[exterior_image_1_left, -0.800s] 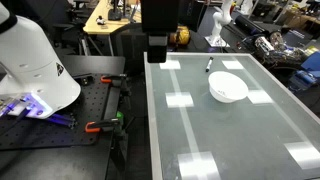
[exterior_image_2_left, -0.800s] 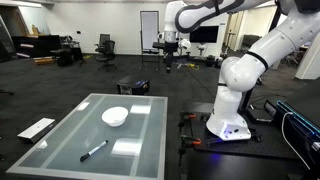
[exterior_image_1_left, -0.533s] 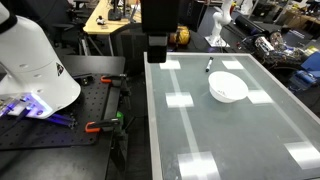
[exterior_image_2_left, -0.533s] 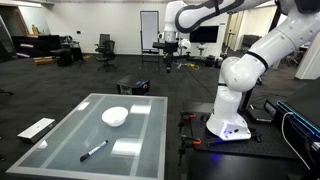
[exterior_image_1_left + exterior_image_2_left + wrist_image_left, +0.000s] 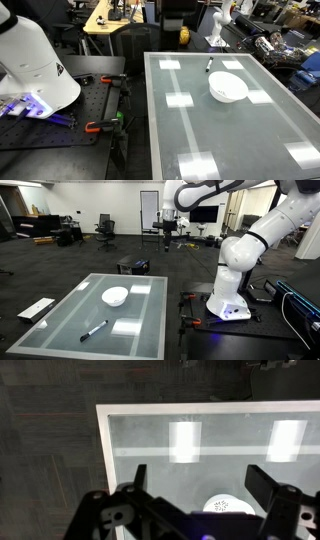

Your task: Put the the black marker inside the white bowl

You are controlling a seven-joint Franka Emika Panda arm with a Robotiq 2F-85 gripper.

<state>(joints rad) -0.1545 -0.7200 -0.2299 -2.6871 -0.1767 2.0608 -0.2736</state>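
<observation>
The black marker (image 5: 209, 65) lies on the glass table beside the white bowl (image 5: 228, 87), apart from it. Both also show in an exterior view, the marker (image 5: 94, 330) near the table's front and the bowl (image 5: 115, 296) further back. My gripper (image 5: 166, 242) hangs high up, away from the table. In the wrist view my gripper (image 5: 197, 472) is open and empty, and a white round shape that looks like the bowl (image 5: 225, 506) sits far below between the fingers. The marker is not in the wrist view.
The glass table (image 5: 240, 130) has a white rim (image 5: 104, 450) and bright light reflections. The robot's white base (image 5: 30, 65) stands on a black plate with clamps (image 5: 100, 126). A white keyboard-like board (image 5: 36, 308) lies on the floor beside the table.
My gripper has risen a little at the top of the exterior view where it stood over the table's far corner. Marker and bowl have not moved.
</observation>
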